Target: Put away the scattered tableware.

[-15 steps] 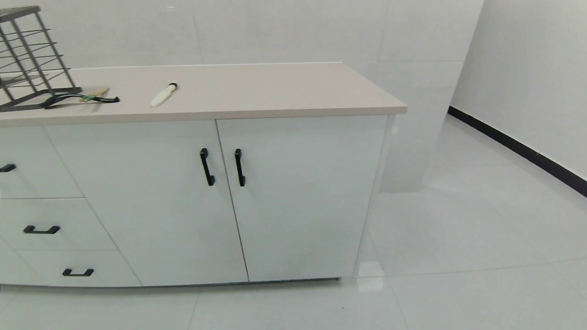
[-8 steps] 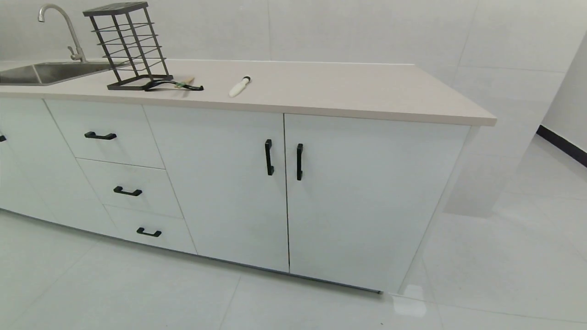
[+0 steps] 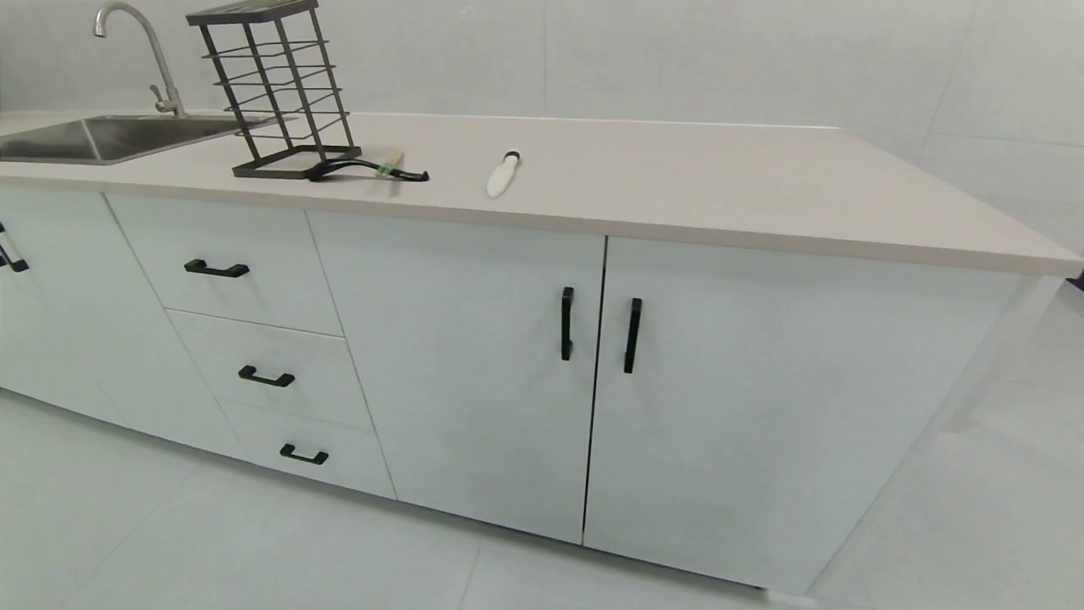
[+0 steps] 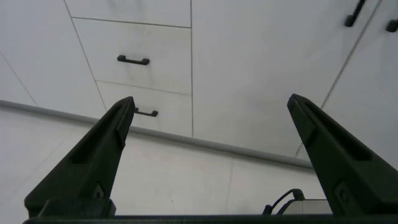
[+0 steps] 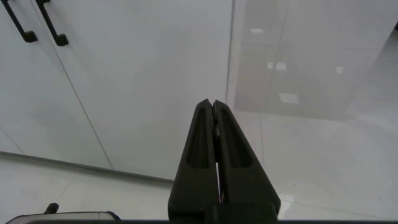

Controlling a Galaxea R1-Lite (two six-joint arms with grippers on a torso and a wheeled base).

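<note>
Head view showed a knife [image 3: 502, 174] and a black utensil [image 3: 373, 169] lying loose on the worktop [image 3: 677, 186] near the rack [image 3: 275, 93]; I judged nothing stowed yet. Left hand [image 4: 211, 102] gaped empty, right hand [image 5: 212, 106] clenched empty.

head camera stands well back, looking down and across the countertop [image 3: 677, 182] and the cabinet front [image 3: 474, 364]. left wrist camera rides low, facing the drawers [image 4: 130, 50]. right wrist camera, low too, faces the door handles [image 5: 53, 26]. the head view takes in both patches.
</note>
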